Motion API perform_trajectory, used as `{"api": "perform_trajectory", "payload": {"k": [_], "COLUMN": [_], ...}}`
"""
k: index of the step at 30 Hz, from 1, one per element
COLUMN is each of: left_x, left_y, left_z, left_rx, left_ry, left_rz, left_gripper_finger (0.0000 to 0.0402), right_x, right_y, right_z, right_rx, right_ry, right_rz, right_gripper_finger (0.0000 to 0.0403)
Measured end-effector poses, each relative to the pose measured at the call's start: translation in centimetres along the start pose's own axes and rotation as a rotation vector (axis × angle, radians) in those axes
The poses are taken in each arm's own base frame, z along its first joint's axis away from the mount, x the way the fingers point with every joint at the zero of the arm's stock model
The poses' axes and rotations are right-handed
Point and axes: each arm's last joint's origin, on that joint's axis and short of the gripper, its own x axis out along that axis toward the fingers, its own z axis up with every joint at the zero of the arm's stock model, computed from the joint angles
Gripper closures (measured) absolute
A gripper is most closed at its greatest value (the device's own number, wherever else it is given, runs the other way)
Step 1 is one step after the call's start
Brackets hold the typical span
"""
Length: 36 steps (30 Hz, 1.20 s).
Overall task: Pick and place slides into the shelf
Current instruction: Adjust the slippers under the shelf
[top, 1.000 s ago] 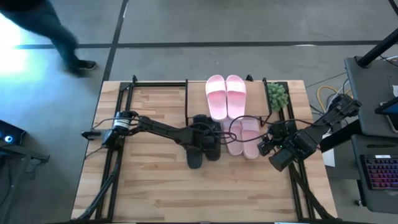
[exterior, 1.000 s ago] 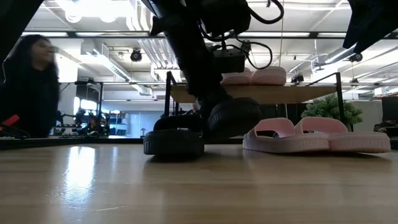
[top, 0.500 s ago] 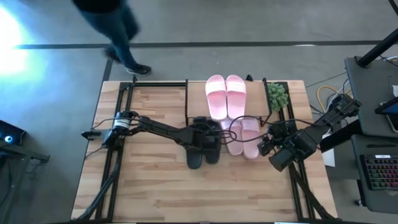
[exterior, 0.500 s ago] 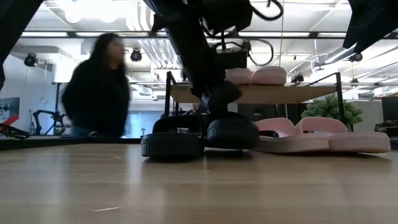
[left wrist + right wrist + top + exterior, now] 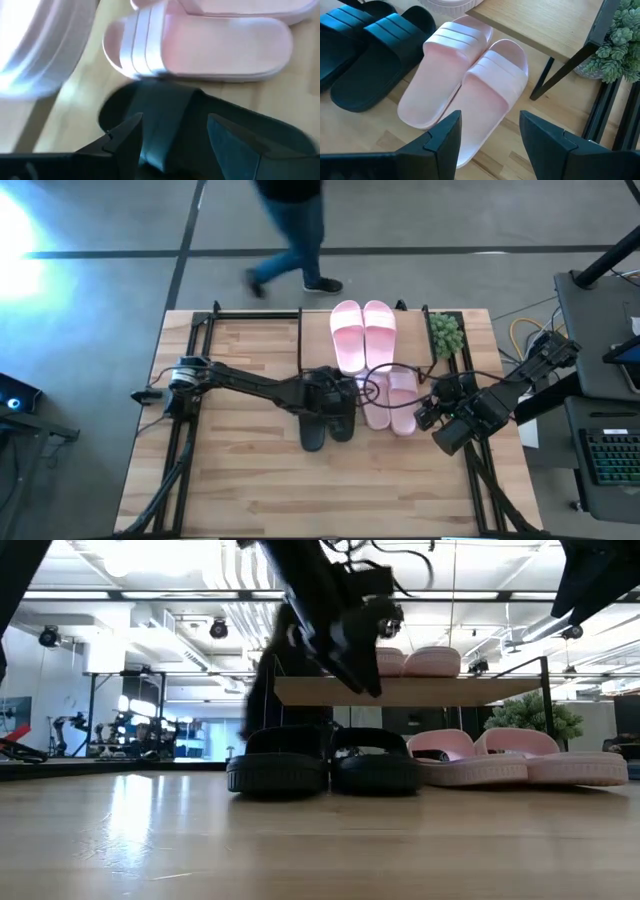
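Two black slides (image 5: 328, 418) lie side by side on their soles on the table, in front of the shelf (image 5: 412, 338). My left gripper (image 5: 172, 135) hovers open above the right black slide (image 5: 372, 760), clear of it, its fingers raised to the shelf board's height (image 5: 362, 665). A pale pink pair (image 5: 363, 333) lies on the shelf's top board (image 5: 450, 691). Another pink pair (image 5: 470, 85) lies on the table right of the black ones. My right gripper (image 5: 490, 135) waits open at the right, above and near that pink pair.
A small green plant (image 5: 446, 333) stands at the shelf's right end. Black rails (image 5: 195, 350) run along the table's left and right sides. A person (image 5: 295, 230) walks on the floor beyond the far edge. Bare wood lies on the near half (image 5: 300, 490).
My left gripper has opened and let go of the right black slide, then risen and rolled. The slide, held tilted a second ago, now lies flat beside the other black one. A person has walked rightward behind the table.
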Motion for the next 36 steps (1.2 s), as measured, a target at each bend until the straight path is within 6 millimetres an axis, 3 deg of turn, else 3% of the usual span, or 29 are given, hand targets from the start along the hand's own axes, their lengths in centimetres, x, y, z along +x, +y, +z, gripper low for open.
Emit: {"api": "perform_trajectory", "payload": {"k": [7,12,16,23,27,33,36], "left_x": [-5.1,-8.7,-10.5,-9.9,-8.7,-8.0,-7.8], "left_y": [0.7,-1.2,-3.1,-3.6,-3.8,-6.0,-6.2], "left_z": [-0.7,-3.4,-6.4,-11.1,-12.1,-11.5,-11.4], "left_rx": [-0.282,-0.334,-0.406,-0.551,-0.569,-0.572,-0.580], "left_ry": [0.151,0.193,0.240,0.330,0.375,0.324,0.304], "left_rz": [-0.220,-0.262,-0.271,-0.187,-0.257,-0.517,-0.534], "left_gripper_finger": [0.0197,0.0214,0.0257,0.0390,0.0390,0.0399,0.0400], "right_x": [0.0,0.0,0.0,0.0,0.0,0.0,0.0], "right_y": [0.0,0.0,0.0,0.0,0.0,0.0,0.0], "right_z": [0.0,0.0,0.0,0.0,0.0,0.0,0.0], "right_rx": [0.000,-0.012,-0.023,-0.028,-0.044,-0.043,-0.043], "right_ry": [0.000,0.000,0.000,0.000,-0.001,0.000,0.000], "right_rz": [0.000,0.000,0.000,0.000,-0.001,-0.001,-0.001], "right_gripper_finger": [0.0211,0.0211,0.0211,0.0211,0.0211,0.0211,0.0211]}}
